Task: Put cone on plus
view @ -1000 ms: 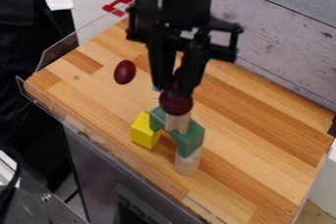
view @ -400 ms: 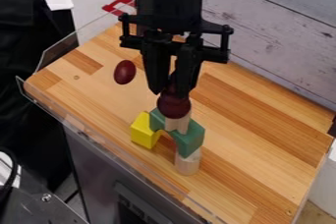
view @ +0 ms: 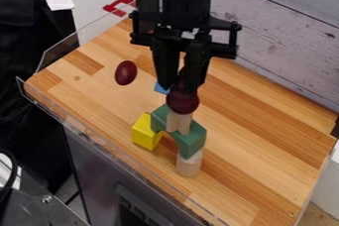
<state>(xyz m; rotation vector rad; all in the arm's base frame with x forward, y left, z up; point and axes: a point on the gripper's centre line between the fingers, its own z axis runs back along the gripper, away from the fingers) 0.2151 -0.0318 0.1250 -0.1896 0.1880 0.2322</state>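
A dark red rounded piece (view: 183, 101), probably the cone, is pinched in the narrowed jaws at mid-frame, above a pale wooden upright (view: 178, 123), likely the plus. It should be centred, lowered gently and released only once steady.

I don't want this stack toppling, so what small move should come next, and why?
Probably ease the gripper slightly down before any release: the dark red piece at its fingertips is right over the pale wooden piece on the green arch, and contact between them is unclear.
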